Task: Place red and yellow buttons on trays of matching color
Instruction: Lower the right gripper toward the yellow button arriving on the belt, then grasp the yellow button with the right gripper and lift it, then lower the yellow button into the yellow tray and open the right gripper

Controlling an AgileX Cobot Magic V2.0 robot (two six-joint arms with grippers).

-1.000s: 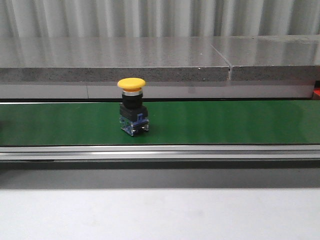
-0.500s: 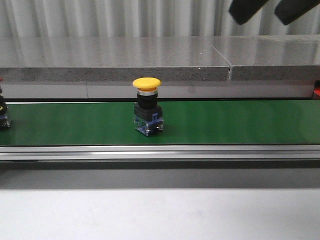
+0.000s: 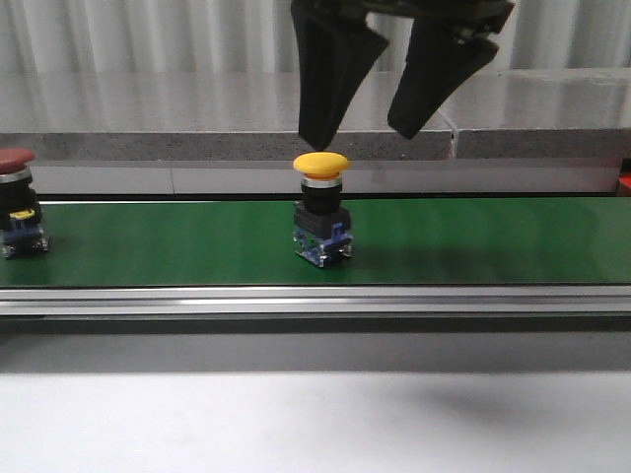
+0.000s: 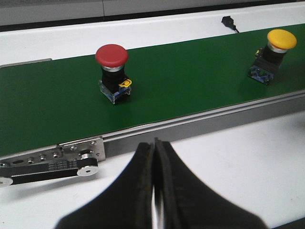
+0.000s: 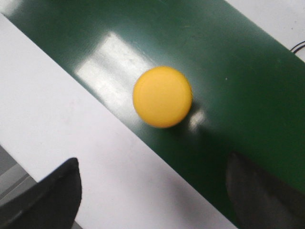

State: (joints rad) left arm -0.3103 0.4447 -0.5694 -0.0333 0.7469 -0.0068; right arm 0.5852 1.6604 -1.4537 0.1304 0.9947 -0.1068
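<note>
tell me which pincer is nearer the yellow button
Right. The right pincer hangs open just above the yellow button; the left pincer sits shut off the belt, far to its side.

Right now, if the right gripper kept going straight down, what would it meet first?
Probably the yellow button: the right gripper hangs open just above its cap, which sits between the jaws in the wrist view; exact alignment is unclear.

Right black two-finger gripper point(image 3: 367, 129) hung high, mid-scene, jaws spread wide. Left black gripper point(image 4: 155, 148) pressed closed, near side.
</note>
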